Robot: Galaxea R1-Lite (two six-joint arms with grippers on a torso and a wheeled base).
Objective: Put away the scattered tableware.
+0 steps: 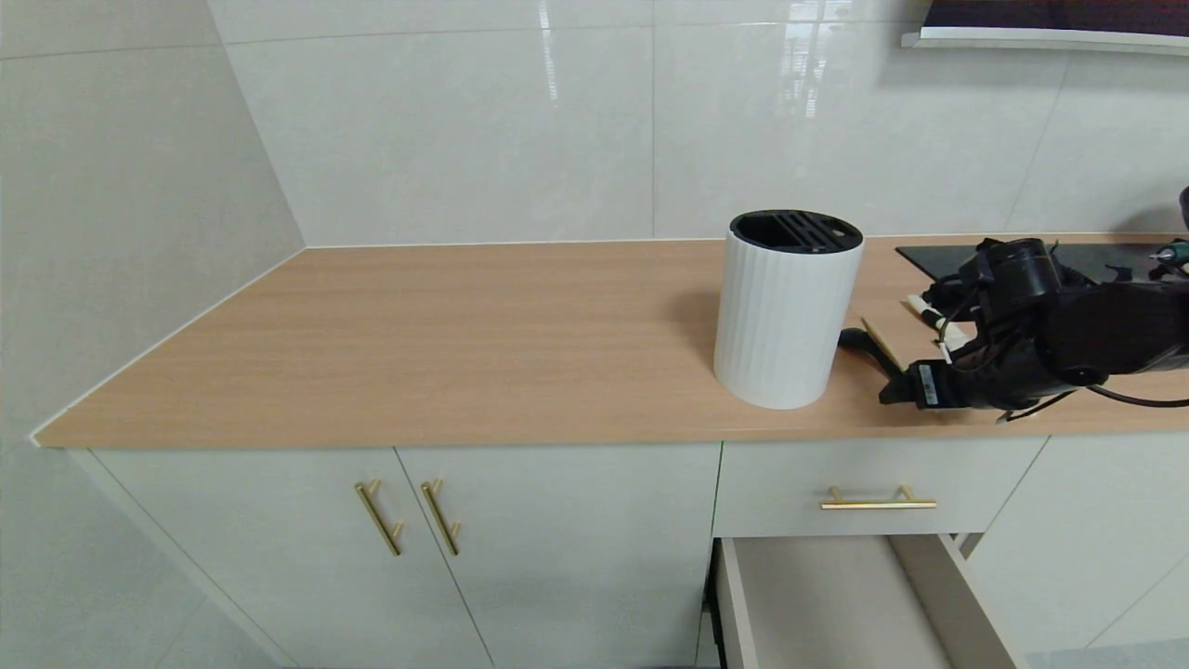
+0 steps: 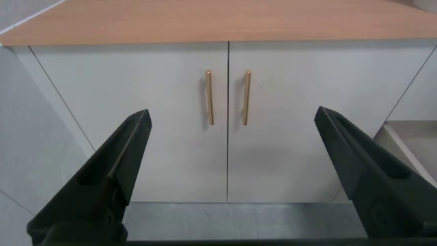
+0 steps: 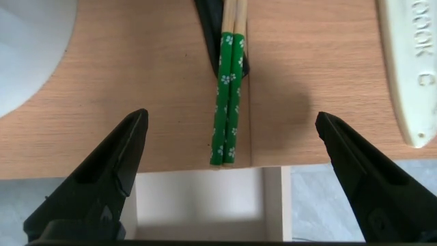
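In the head view you have a white ribbed cylindrical holder (image 1: 788, 311) with a black slotted top. It stands upright on the wooden table (image 1: 464, 344), near your right claw (image 1: 934, 390), on its left side. That claw sits low over the table's front edge. A black utensil (image 1: 855, 341) lies between the holder and the claw, and a white-handled utensil (image 1: 929, 311) lies on the claw's wall side. Under the claw, below the table edge, a pale drawer (image 1: 743, 595) stands pulled out.

In the left wrist view your left claw (image 2: 232, 116) is spread wide and grips nothing. It faces two pale cabinet doors (image 2: 136, 102) with brass bar handles.

In the right wrist view the right claw is also spread wide, and neither finger touches anything. A pair of wooden chopsticks with green flowered ends (image 3: 229, 102) lies flat on the table, midway between its fingers. The chopsticks cross over the black utensil, and their green tips reach the table's front edge above the drawer.
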